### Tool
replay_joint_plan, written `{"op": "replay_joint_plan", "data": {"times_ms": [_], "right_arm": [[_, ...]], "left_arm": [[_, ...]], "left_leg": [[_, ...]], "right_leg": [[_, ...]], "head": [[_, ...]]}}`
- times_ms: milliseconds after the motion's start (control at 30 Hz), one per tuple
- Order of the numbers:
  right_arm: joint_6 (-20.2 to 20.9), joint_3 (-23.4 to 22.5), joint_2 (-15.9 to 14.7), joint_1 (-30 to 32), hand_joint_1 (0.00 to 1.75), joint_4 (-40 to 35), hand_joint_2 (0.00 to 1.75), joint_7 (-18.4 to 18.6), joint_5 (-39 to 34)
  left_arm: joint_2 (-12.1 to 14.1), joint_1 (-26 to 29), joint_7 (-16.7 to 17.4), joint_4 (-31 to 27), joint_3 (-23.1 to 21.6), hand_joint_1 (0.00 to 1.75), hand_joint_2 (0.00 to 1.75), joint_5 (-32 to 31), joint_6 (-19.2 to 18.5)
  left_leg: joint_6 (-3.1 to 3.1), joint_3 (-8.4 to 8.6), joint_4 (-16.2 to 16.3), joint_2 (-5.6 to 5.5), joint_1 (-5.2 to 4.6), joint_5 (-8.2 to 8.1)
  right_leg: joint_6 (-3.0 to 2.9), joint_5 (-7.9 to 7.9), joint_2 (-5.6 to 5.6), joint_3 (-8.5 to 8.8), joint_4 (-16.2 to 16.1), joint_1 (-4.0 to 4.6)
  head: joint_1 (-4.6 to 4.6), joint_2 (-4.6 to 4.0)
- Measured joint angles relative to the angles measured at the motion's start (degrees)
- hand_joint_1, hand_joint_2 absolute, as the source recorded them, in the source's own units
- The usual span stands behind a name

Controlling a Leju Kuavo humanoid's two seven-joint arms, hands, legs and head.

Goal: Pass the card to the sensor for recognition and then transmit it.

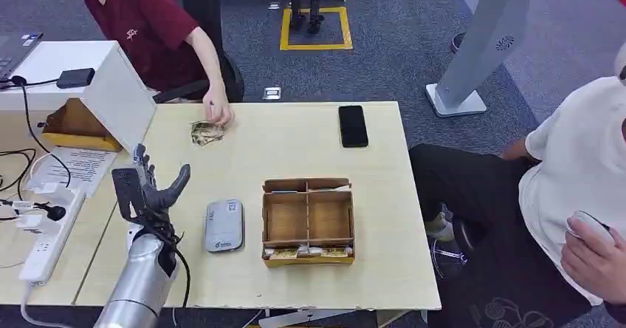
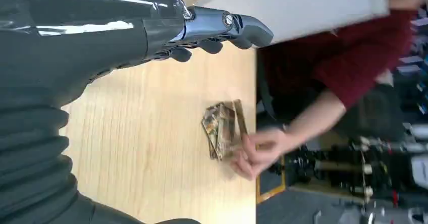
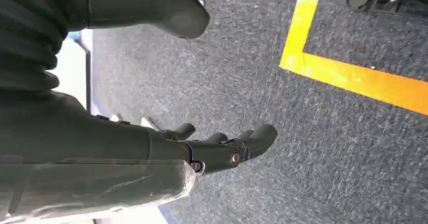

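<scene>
Left hand (image 1: 151,188): raised over the desk (image 1: 295,139), fingers spread, holding nothing
Card (image 1: 206,132): flat on the desk, ahead of the left hand and slightly to its right, well apart
Card contact: a person's hand (image 1: 218,111) touches its far edge
Card long axis: cannot tell
Right hand (image 3: 222,146): hanging over the floor, fingers loosely apart, holding nothing
Nearer hand: left, judged best placed to reach forward for the card

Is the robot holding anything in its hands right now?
No. The left hand is raised over the table with fingers apart, holding nothing; the right hand hangs empty above the floor. A person's hand touches the cards.
</scene>
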Motion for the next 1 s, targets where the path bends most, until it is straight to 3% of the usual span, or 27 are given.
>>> {"op": "replay_joint_plan", "data": {"times_ms": [133,300,467,633,833,1000], "right_arm": [[0.2,-1.0,0.0,0.5,0.0,0.0,1.75,-0.6,-0.1],[0.2,-2.1,0.0,1.0,0.0,0.0,1.75,-1.5,-0.7],[0.0,-3.1,0.0,1.7,0.0,0.0,1.75,-2.3,-1.2],[0.0,-3.5,0.0,1.8,0.0,0.0,1.75,-2.3,-1.1],[0.1,-4.2,0.0,1.7,0.0,0.0,1.75,-1.7,-0.1],[0.2,-4.5,0.0,1.6,0.0,0.0,1.75,-1.7,0.0]], "left_arm": [[1.3,8.5,-0.7,-11.5,-6.3,0.0,1.75,-12.8,-0.9],[2.7,16.9,-3.1,-22.9,-11.6,0.0,1.75,-19.9,-0.1],[4.3,25.0,-2.0,-32.6,-17.7,0.0,1.75,-35.8,8.7],[6.1,27.1,-0.4,-35.6,-22.9,0.0,1.75,-41.6,13.2],[9.2,27.5,5.3,-35.3,-29.1,0.0,1.75,-49.6,18.5],[10.8,27.5,6.5,-34.3,-32.7,0.0,1.75,-50.4,19.5]], "left_leg": [[0.06,-0.03,0.0,0.0,-0.01,-0.08],[0.07,-0.04,0.0,0.11,-0.03,-0.17],[0.08,-0.1,0.0,0.05,-0.03,-0.17],[0.08,-0.09,0.0,0.04,-0.03,-0.16],[0.1,-0.08,0.0,0.03,-0.03,-0.14],[0.1,-0.09,0.0,0.03,-0.03,-0.15]], "right_leg": [[0.03,-0.06,0.01,-0.04,0.0,-0.01],[0.04,-0.07,0.1,-0.09,0.0,-0.03],[0.1,-0.12,0.02,-0.11,0.0,-0.03],[0.1,-0.11,0.01,-0.1,0.0,-0.03],[0.1,-0.11,-0.01,-0.08,0.0,-0.03],[0.1,-0.11,0.0,-0.09,0.0,-0.03]], "head": [[0.0,0.0],[0.0,0.0],[-0.02,0.0],[0.0,0.0],[0.0,0.0],[0.0,0.0]]}}
